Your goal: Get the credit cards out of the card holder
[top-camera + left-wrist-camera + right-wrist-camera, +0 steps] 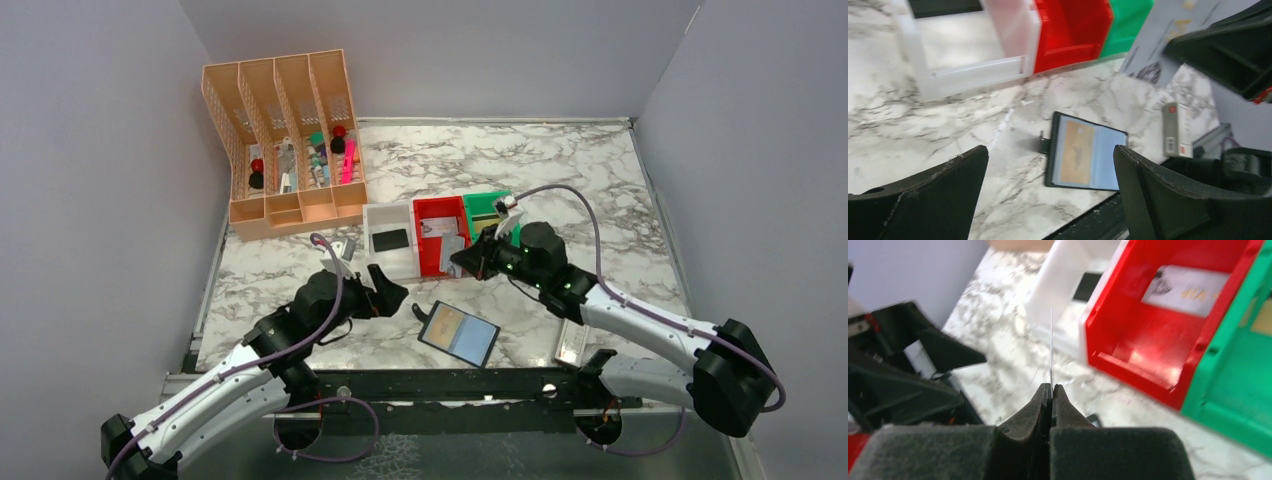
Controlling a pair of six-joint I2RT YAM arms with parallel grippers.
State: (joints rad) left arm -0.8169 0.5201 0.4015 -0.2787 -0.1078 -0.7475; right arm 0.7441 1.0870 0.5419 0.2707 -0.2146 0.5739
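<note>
- Right pincer (pixel 1051 390) pinched shut on a thin card (pixel 1051 340), just by the red bin (pixel 440 235).
- Left pincer (pixel 1048 155) wide open, empty.
- Holder (pixel 458 334) flat on surface (pixel 600 180), bin's 6 o'clock, gold card (pixel 1075 152) inside.
- Cards look light, stiff, slick; grab an exposed edge.

Bare table (pixel 560 180) opens far right and around the card holder (pixel 458 334), reachable from above, but the white bin (pixel 390 263), red bin (pixel 428 266) and green bin (pixel 486 205) wall its far side, the right fingers (pixel 1038 415) pinching a credit card (pixel 1153 45) hang behind it, and the spread left fingers (pixel 938 195) flank its left.
</note>
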